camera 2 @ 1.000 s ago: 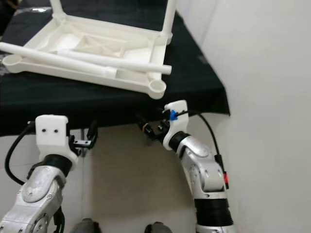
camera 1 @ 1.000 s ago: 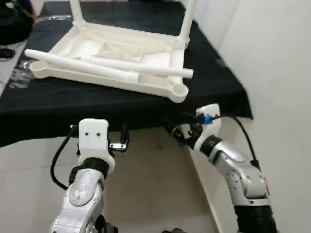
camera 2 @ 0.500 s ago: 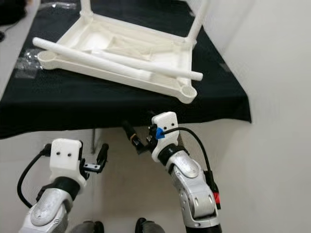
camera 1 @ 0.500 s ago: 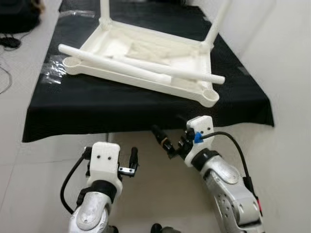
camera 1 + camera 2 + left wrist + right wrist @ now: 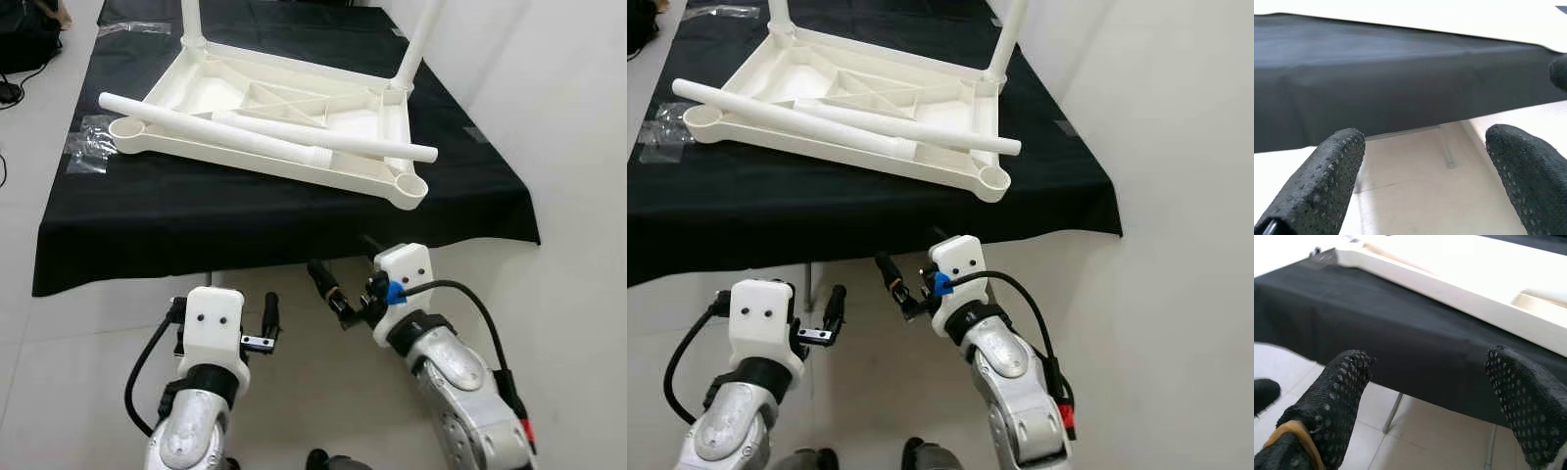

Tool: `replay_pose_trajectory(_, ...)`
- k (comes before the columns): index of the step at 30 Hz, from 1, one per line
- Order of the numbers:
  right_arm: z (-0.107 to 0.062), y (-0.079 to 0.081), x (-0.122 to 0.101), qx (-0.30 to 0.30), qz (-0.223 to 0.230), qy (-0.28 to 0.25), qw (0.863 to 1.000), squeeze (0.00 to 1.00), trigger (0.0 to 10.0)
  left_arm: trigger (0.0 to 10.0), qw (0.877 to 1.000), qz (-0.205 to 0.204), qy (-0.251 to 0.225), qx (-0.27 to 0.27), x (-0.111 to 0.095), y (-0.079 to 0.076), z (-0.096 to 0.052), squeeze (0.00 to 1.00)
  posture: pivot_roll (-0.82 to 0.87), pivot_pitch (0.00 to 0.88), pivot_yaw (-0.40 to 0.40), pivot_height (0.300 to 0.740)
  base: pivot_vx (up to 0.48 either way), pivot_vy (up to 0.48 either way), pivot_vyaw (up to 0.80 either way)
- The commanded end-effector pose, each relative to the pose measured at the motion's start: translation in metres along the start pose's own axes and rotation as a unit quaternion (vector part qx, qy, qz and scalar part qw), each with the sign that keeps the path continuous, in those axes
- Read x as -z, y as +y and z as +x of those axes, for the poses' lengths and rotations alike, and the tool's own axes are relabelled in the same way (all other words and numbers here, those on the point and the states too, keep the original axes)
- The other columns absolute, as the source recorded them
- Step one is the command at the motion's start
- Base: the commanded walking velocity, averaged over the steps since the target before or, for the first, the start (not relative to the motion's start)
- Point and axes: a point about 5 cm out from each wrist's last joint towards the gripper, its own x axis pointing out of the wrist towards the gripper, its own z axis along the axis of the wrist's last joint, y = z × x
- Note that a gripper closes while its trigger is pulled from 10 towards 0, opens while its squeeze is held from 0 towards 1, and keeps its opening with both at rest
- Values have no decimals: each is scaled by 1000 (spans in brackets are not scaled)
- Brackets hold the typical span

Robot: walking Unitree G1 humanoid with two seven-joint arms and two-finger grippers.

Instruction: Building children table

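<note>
Black cloth covers a table over pale floor tiles; on it the upturned white children's table lies, two loose legs laid across. Below its edge, left gripper and right gripper are held wide open, empty. Metal table legs are seen from the wrists.

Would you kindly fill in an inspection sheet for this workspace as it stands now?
Surface: table under a black cloth.
Job's things: white tabletop upside down, two legs fitted at its far corners, two loose legs lying across it.
Clutter: clear plastic bag on the cloth beside the tabletop.
End effectors: left end effector and right end effector both open, holding nothing, low before the table's near edge.
Cables: black cable on the right arm, another on the left arm.
Surroundings: white wall on the right, tiled floor.
</note>
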Motion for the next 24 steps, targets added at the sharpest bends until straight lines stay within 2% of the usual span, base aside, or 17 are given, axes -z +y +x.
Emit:
replay_pose_trajectory(1, -1, -1, 1, 7, -9, 0, 1000, 0, 10000, 10000, 1000, 4, -4, 1, -1, -3, -1, 0, 4, 225, -157, 740, 0, 0, 800)
replay_pose_trajectory(7, 4, -8, -4, 26, -11, -6, 1000, 0, 10000, 10000, 1000, 9, -14, 0, -6, -4, 0, 0, 4, 227, -157, 740, 0, 0, 769)
replay_pose_trajectory(9, 9, -18, -10, 51, 2, -18, 999, 0, 10000, 10000, 1000, 9, -22, -1, -10, -4, 1, 0, 6, 230, -155, 740, 0, 0, 0)
replay_pose_trajectory(13, 14, -30, -23, 74, -5, -41, 996, 0, 10000, 10000, 999, 5, -36, -3, -17, -3, 3, 0, 2, 230, -158, 740, 137, 0, 0)
replay_pose_trajectory(24, 17, -32, -29, 83, -5, -53, 995, 0, 10000, 10000, 999, 6, -49, -2, -23, -2, 6, 0, 2, 237, -155, 740, 313, 0, 0)
